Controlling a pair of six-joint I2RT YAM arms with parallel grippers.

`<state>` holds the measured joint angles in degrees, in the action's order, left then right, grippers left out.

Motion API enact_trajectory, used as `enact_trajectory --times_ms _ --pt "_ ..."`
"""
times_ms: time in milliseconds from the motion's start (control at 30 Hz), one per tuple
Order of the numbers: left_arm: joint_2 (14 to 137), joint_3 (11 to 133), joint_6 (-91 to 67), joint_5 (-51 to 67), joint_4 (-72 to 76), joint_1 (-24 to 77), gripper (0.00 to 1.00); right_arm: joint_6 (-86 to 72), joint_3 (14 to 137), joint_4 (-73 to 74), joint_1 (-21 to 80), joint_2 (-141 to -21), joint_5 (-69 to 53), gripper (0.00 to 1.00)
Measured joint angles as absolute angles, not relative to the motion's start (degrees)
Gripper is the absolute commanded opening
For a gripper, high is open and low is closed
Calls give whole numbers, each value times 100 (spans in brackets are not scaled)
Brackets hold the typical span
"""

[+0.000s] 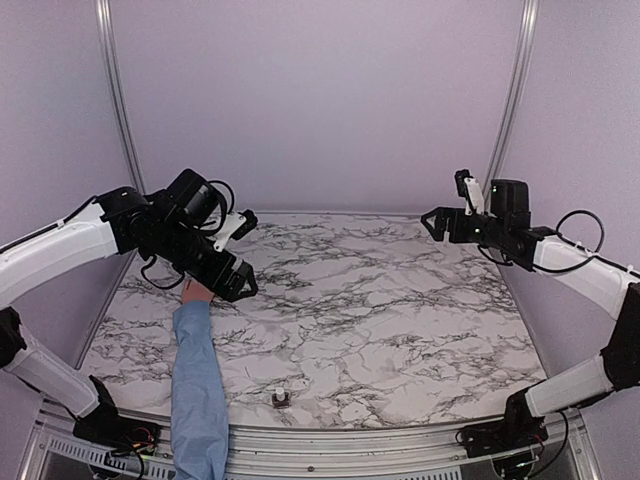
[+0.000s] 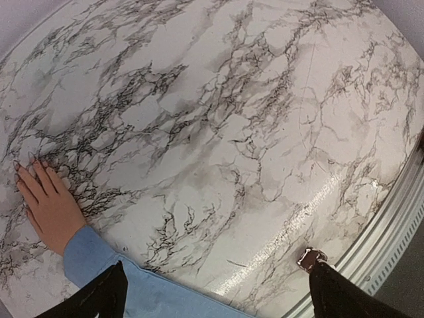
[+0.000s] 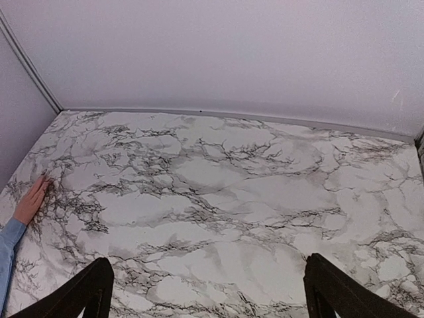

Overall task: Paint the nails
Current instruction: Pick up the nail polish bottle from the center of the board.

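Left end effector (image 1: pixel 243 252) is moving wide open and empty high above the table, beside the hand (image 1: pixel 195 292), which is lying flat on the tabletop (image 1: pixel 400 320), its nails (image 2: pixel 31 158) facing up; right end effector (image 1: pixel 447 203) is hanging open and empty, well apart from the hand.

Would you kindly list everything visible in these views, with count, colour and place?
table: one, white marble with grey veins, under everything.
walls: three, lilac, around the table.
bottle: one, dark with white cap, near front edge.
sleeve: one, light blue, left side.
hand: one, light-skinned, flat on table, left side.
nails: too small to count; colour unclear; on the fingertips.
left gripper: one, black, open, raised near the hand.
right gripper: one, black, open, raised at right.
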<state>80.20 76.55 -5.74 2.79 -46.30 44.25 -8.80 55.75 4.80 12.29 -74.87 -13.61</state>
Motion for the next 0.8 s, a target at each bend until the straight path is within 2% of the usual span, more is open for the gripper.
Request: enact_trajectory --times_ms 400,800 --pt "9223 8248 -370 281 -5529 6204 92 -744 5402 355 1225 -7487 -1796 98" --pt "9413 8252 -242 -30 -5671 6954 65 -744 5223 344 1210 -7494 -2058 99"
